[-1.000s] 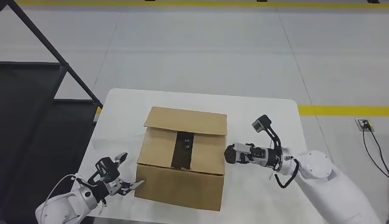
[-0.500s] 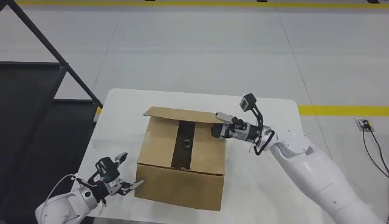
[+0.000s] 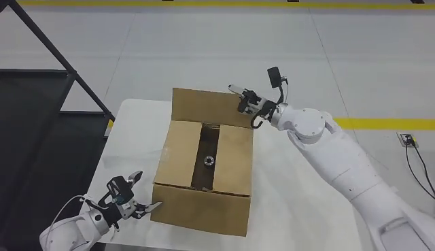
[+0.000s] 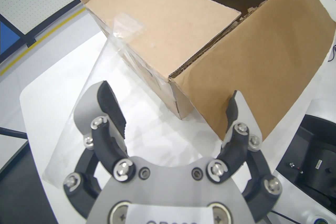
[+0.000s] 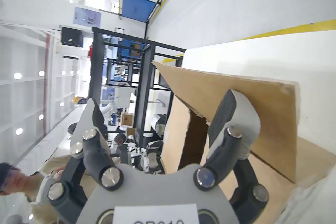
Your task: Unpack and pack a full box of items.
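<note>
Cardboard box (image 3: 204,183) is found on the table (image 3: 292,203), far flap (image 3: 211,107) stood upright, with the right gripper (image 3: 239,94) spread open at that flap and the left gripper (image 3: 145,190) spread open beside its near corner.

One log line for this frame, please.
stage: opening box | far flap: upright | right gripper: open, at flap's top edge | left gripper: open, by box's near corner | inside: capped item between inner flaps
</note>
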### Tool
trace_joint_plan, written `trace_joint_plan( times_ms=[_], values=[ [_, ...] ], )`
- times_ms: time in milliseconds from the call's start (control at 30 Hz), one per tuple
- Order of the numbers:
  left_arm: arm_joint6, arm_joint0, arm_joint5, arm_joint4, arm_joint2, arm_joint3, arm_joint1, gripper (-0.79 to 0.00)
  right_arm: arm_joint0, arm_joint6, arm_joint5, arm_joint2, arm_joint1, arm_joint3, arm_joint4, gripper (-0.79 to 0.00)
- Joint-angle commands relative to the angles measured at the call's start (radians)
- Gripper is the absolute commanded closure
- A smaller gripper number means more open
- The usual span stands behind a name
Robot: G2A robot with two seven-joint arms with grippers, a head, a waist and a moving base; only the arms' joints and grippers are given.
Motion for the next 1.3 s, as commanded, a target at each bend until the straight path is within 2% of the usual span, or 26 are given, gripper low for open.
trace_joint_plan(
  times_ms=[0,233,333,433,567,667,733,900,1000,1067,1267],
  values=[
    [0.000,0.000,0.000,0.000,0.000,0.000,0.000,-0.785,0.024,-0.027,0.043,-0.033,-0.029,0.039,-0.027,-0.785],
    [0.000,0.000,0.000,0.000,0.000,0.000,0.000,-0.785,0.088,-0.062,0.219,-0.141,-0.135,0.173,-0.137,-0.785],
    [0.000,0.000,0.000,0.000,0.000,0.000,0.000,-0.785,0.101,-0.066,0.241,-0.160,-0.172,0.233,-0.156,-0.785],
    [0.000,0.000,0.000,0.000,0.000,0.000,0.000,-0.785,0.112,-0.076,0.220,-0.157,-0.200,0.287,-0.154,-0.785],
    [0.000,0.000,0.000,0.000,0.000,0.000,0.000,-0.785,0.122,-0.043,0.084,-0.109,-0.215,0.334,-0.088,-0.785],
    [0.000,0.000,0.000,0.000,0.000,0.000,0.000,-0.785,0.117,0.020,-0.051,-0.062,-0.206,0.333,-0.042,-0.785],
    [0.000,0.000,0.000,0.000,0.000,0.000,0.000,-0.785,0.101,0.107,-0.133,-0.027,-0.191,0.312,-0.006,-0.785],
    [0.000,0.022,0.064,-0.123,-0.039,0.000,-0.002,-0.785,0.004,0.353,-0.242,0.056,-0.129,0.184,0.049,-0.785],
    [-0.014,0.035,0.101,-0.203,-0.073,0.002,-0.003,-0.785,-0.077,0.470,-0.229,0.103,-0.089,0.065,0.062,-0.785],
    [-0.046,0.035,0.148,-0.272,-0.086,0.017,-0.005,-0.785,-0.138,0.499,-0.203,0.132,-0.066,-0.020,0.061,-0.785],
    [-0.233,-0.022,0.301,-0.369,-0.052,0.039,-0.013,-0.785,-0.276,0.413,-0.095,0.185,-0.025,-0.225,-0.031,-0.785]
  ],
)
